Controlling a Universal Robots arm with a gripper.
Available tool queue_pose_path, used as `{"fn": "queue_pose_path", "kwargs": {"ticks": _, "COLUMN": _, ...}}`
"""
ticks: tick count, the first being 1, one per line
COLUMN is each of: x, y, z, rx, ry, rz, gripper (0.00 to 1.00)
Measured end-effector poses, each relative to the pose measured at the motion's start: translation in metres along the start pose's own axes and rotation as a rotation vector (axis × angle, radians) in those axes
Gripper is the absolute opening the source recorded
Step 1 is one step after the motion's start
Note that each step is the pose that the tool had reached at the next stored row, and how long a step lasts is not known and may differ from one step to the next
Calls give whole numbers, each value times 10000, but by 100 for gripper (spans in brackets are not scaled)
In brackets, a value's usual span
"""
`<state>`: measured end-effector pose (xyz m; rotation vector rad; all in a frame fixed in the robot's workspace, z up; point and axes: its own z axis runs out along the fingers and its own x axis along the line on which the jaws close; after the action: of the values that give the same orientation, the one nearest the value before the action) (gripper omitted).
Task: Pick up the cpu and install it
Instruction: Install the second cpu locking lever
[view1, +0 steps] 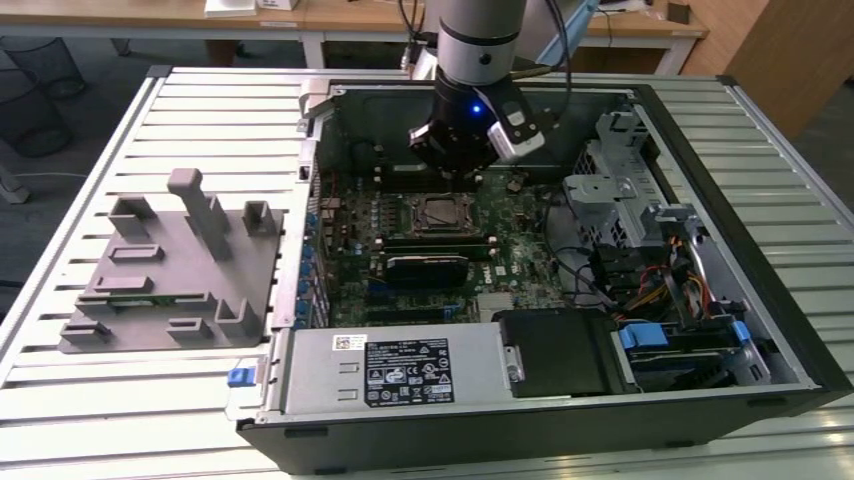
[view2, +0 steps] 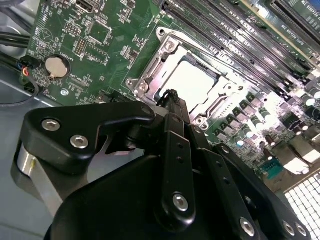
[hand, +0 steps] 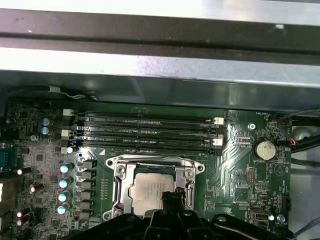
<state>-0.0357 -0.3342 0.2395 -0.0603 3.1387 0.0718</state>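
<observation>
The small flat square cpu (view2: 192, 82) with its shiny silver-grey metal top sits inside the square metal socket frame (view2: 150, 75) on the green motherboard (view2: 90, 45), lying flat and level with the frame around it; the first wrist view shows the same chip (hand: 150, 189) bordered by the frame's silver rails (hand: 120, 185). The black gripper (view2: 172, 96) hangs just above the near edge of the chip, its slim fingertips drawn together with nothing pinched between them. In the exterior view the grey-and-black robot arm (view1: 477, 40) reaches down into the open black computer case (view1: 747, 300), with the gripper (view1: 461, 165) poised over the socket (view1: 437, 212). Well apart, at the exterior view's left, the grey plastic tray with upright blocks (view1: 160, 300) rests on the slatted metal table (view1: 80, 400). Black memory slots (hand: 145, 130) run beside the socket
</observation>
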Motion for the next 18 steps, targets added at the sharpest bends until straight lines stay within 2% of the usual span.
{"fn": "queue_pose_path", "kwargs": {"ticks": 12, "x": 4, "y": -115, "z": -6, "rx": 1, "ry": 0, "rz": 0, "gripper": 11}}
{"fn": "queue_pose_path", "kwargs": {"ticks": 18, "x": 5, "y": -127, "z": -7, "rx": 2, "ry": 8, "rz": 1, "gripper": 11}}
